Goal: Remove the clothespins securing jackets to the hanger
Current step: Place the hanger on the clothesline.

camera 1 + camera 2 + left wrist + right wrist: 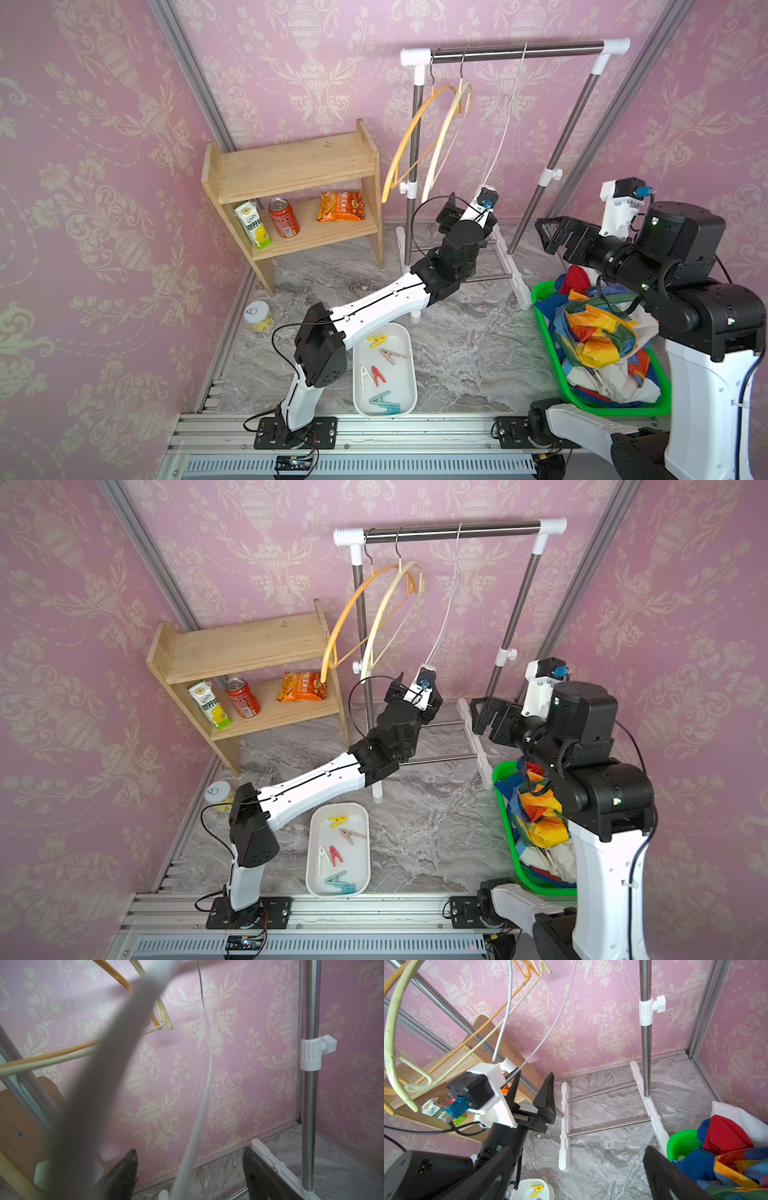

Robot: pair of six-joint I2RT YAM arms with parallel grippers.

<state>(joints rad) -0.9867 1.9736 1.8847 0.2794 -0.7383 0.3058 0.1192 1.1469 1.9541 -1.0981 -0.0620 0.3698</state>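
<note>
Low in each wrist view, both claws gape: left gripper around the white hanger, right gripper empty.

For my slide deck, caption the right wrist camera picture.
The left gripper, open, beside the bare white hanger; jackets heaped in the green basket.

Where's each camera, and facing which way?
Both top views: high in front, looking down on rack, tray, basket; left arm and right arm show.
Left wrist: faces back wall past white hanger; open left gripper shows.
Right wrist: faces rack base and left arm; open right gripper shows.
Wrist views share the white hanger.
</note>
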